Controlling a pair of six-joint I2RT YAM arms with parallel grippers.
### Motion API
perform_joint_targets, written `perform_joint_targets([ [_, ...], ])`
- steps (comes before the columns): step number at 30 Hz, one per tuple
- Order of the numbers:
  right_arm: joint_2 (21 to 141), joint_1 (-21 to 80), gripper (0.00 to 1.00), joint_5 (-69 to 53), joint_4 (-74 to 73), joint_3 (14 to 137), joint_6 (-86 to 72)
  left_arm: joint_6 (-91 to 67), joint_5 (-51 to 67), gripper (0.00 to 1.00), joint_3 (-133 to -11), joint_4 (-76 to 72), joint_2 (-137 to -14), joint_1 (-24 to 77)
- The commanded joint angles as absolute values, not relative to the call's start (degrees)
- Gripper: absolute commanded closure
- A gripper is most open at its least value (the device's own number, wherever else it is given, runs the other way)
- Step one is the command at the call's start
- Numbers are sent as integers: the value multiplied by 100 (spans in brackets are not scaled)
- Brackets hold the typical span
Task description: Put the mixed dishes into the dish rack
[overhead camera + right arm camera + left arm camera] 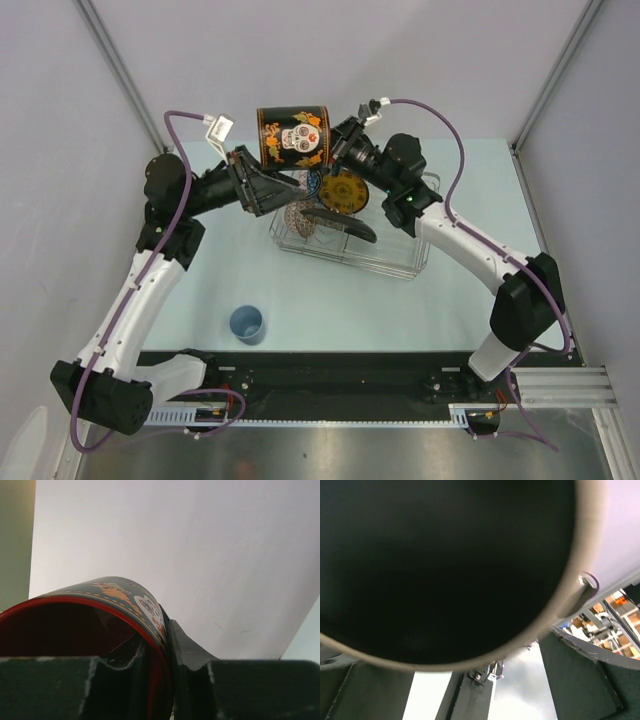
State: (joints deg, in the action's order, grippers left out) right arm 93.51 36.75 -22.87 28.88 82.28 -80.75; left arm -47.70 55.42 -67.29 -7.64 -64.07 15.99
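One black skull mug (pixel 293 137) hangs above the table's (pixel 350 310) far edge. The right gripper (pixel 335 150) pinches its red-lined rim (one finger inside, one outside). The left gripper (pixel 262 185) stands wide by the mug's base; contact unclear. One wire rack (pixel 400 268) toward the far edge holds two plates, yellow plate (pixel 343 190) and dark square plate (pixel 340 222), and two bowls, pinkish bowl (pixel 300 216) and blue bowl (pixel 313 183). One light-blue cup (pixel 247 323) stands toward the near-left corner.
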Motion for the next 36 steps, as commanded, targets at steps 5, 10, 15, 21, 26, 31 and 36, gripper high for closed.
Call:
perform_joint_targets([
  [5,9404,4245,100,-1556,4911,8333,-8455,-5009,5221,0,-6688,-1283,-6398,1670],
  [10,9518,4412,100,-1213,5282,8244,-8481,-5282,5317,0,-6662,-1468,-6320,1661],
  [15,9545,4421,100,-1081,5476,8235,-8402,-5370,5449,0,-6636,-1433,-6258,1696],
  [21,9606,4412,100,-958,5660,8227,-8402,-5423,5502,0,-6381,-1415,-6109,1784],
  [26,9606,4324,100,-958,5686,8227,-8437,-5423,5528,0,-6108,-1406,-5968,1802],
  [31,9677,4395,100,-967,5722,8227,-8464,-5458,5432,3,-6187,-1512,-6020,1802],
  [36,9694,4412,100,-958,5809,8192,-8473,-5440,5362,9,-6424,-1529,-6073,1749],
])
